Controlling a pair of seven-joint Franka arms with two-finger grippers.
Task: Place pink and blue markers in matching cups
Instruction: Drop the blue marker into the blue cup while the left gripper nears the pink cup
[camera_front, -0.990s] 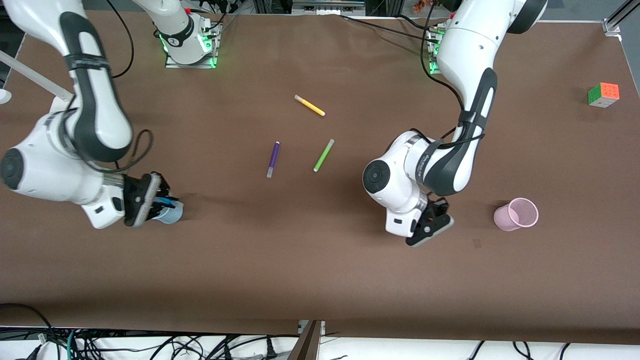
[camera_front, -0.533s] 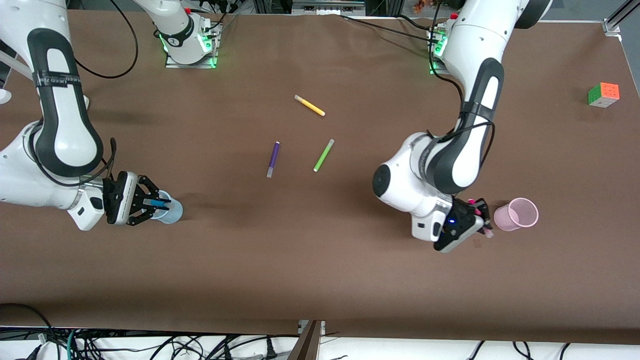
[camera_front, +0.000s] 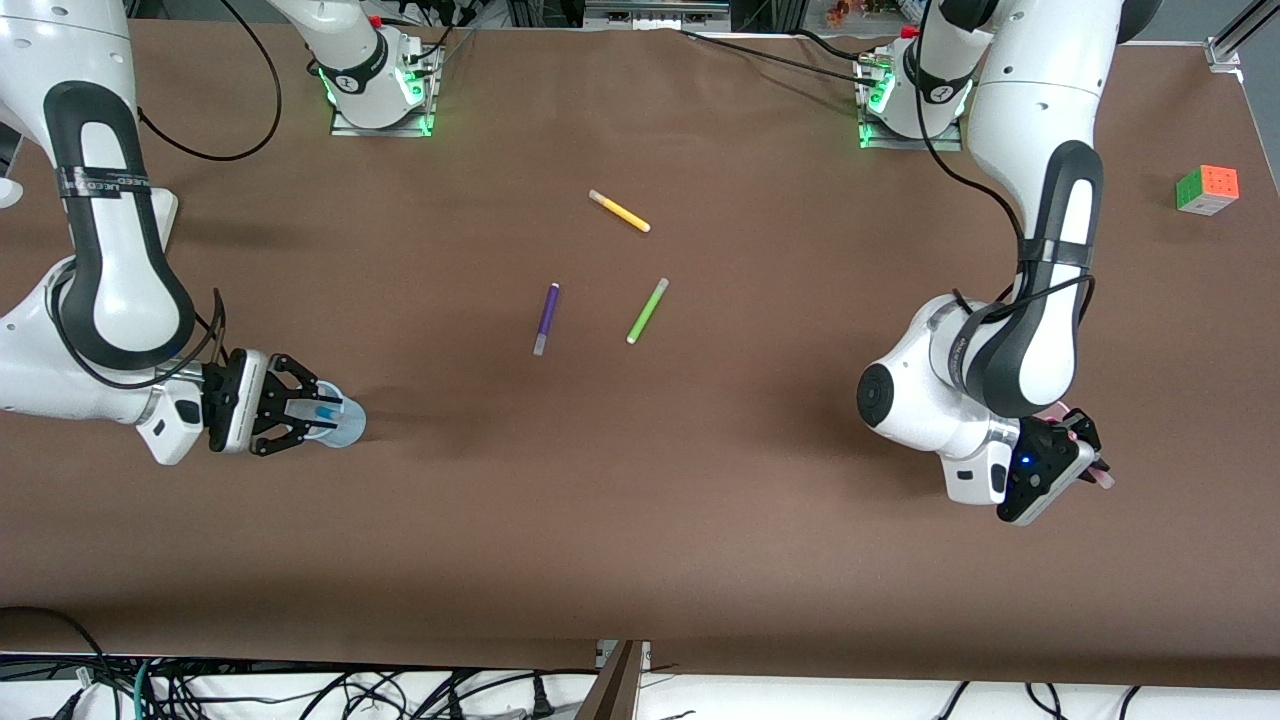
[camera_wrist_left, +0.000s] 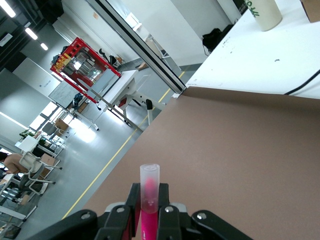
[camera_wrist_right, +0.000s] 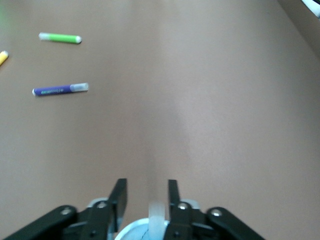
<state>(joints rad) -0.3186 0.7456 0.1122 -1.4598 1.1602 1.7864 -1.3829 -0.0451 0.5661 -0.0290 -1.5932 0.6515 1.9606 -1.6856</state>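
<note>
My right gripper (camera_front: 305, 412) is open over the light blue cup (camera_front: 347, 430). The blue marker (camera_front: 326, 410) stands in that cup. In the right wrist view its pale cap (camera_wrist_right: 157, 216) rises between my right gripper's (camera_wrist_right: 146, 192) parted fingers, free of both, above the cup's rim (camera_wrist_right: 131, 232). My left gripper (camera_front: 1088, 458) is shut on the pink marker (camera_front: 1103, 481), also seen in the left wrist view (camera_wrist_left: 149, 197). It is held above the table at the left arm's end. The left arm hides nearly all of the pink cup (camera_front: 1056, 409).
A purple marker (camera_front: 545, 318), a lime-green marker (camera_front: 647, 311) and a yellow marker (camera_front: 619, 211) lie mid-table. A colour cube (camera_front: 1207, 189) sits at the left arm's end. The right wrist view shows the green (camera_wrist_right: 60, 38) and purple (camera_wrist_right: 60, 90) markers.
My left gripper has carried the pink marker toward the left arm's end of the table, and the arm now covers the pink cup. My right gripper has let the blue marker into the blue cup.
</note>
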